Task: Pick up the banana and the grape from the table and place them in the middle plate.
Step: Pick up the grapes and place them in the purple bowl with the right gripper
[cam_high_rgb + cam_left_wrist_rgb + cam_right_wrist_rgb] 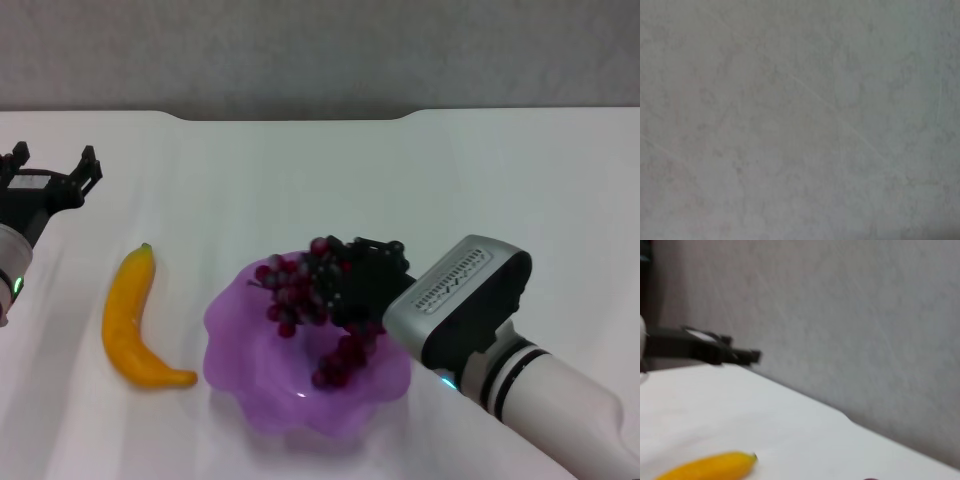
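Your right tool is pinching the grape over the middle plate; that bunch is soft, floppy, bruisable, so release gently. Your left tool sits spread; the banana looks smooth and firm, so grab mid-body.

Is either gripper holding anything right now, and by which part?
The right gripper is over the plate at the grape bunch's middle, apparently gripping it; its fingers are hidden. The left gripper holds nothing; the banana lies untouched.
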You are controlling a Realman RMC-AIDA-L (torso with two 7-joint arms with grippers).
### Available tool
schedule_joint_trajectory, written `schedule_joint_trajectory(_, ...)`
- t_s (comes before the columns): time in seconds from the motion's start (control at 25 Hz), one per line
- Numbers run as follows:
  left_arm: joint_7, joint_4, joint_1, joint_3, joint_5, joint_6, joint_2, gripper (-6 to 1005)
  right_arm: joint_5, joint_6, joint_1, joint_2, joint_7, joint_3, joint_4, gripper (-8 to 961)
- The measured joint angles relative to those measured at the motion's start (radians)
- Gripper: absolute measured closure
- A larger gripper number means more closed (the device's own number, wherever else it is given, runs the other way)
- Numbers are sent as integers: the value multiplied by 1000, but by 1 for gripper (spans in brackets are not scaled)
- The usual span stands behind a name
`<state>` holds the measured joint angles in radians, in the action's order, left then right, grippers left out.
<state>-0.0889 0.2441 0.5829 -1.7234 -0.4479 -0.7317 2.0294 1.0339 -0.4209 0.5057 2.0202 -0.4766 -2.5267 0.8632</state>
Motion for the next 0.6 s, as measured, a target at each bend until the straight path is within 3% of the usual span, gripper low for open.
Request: schedule_joint_trajectory(0.6,0,0,2,0,0,-2,0,122,1,-9,31,1,91,6,-106,629)
